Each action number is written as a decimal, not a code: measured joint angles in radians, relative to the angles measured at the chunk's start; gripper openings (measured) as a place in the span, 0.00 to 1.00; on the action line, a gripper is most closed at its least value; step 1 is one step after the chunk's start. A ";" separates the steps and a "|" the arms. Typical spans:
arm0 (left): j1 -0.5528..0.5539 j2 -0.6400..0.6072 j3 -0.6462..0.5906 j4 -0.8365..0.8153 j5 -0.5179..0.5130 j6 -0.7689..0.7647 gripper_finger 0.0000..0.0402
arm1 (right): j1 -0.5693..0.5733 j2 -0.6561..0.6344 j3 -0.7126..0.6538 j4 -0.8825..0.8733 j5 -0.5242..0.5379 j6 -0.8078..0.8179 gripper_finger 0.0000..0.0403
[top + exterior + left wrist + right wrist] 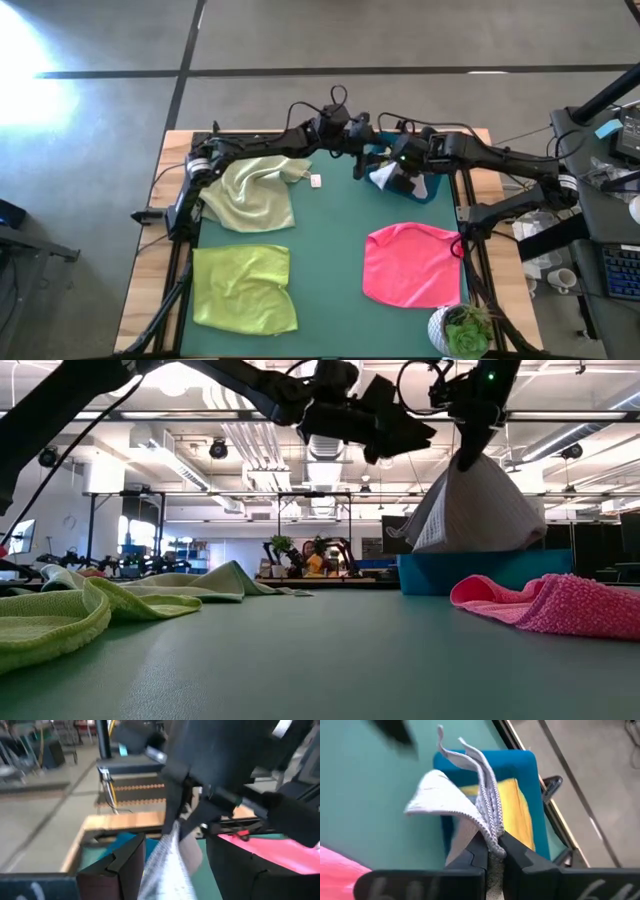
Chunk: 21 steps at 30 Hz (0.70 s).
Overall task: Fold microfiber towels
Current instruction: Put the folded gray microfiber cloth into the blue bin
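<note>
Microfiber towels, four lying or hanging in view above a green table mat [340, 230], with a fifth in the bin. Largest items first: the mat covers the tabletop; on it, well apart from both grippers toward the near edge, lie the lime green towel [245, 288] and the hot pink towel [412, 264], each spread roughly flat. The pale green towel [252, 192] lies crumpled beneath the left arm, apart from that arm's gripper.

The blue bin [480, 572] stands on the mat directly under the right gripper [492, 851]. In the right wrist view the yellow towel [517, 807] lies inside the bin, below the gripper.

The light grey towel [475, 510] hangs from the right gripper, whose fingers are pressed together on a bunched corner of the cloth; its lower part spreads like a tent over the bin, and the low view does not show whether its hem touches the bin's rim.

The left gripper [175, 862] is raised above the mat just beside the right gripper, its fingers [125, 865] set apart, short of the hanging grey cloth; the left wrist view shows the cloth beyond them.

A small white tag [315, 181] lies on the mat near the pale green towel, below the left gripper. A potted plant [462, 330] stands at the near right corner, far from both grippers.
</note>
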 joint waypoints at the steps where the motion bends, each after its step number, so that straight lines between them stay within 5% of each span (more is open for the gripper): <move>1: -0.005 0.000 -0.005 -0.005 0.000 -0.016 0.48 | 0.000 0.001 0.008 0.000 -0.005 0.006 0.03; 7: -0.046 0.000 -0.034 -0.004 -0.022 -0.006 0.48 | 0.000 0.005 0.056 0.002 -0.006 0.045 0.03; 14: -0.107 0.000 -0.037 0.000 -0.253 0.123 0.48 | -0.001 0.005 0.067 0.001 -0.006 0.089 0.03; 21: -0.170 0.000 -0.037 -0.028 -0.256 0.167 0.48 | -0.013 0.005 0.066 -0.008 -0.006 0.103 0.03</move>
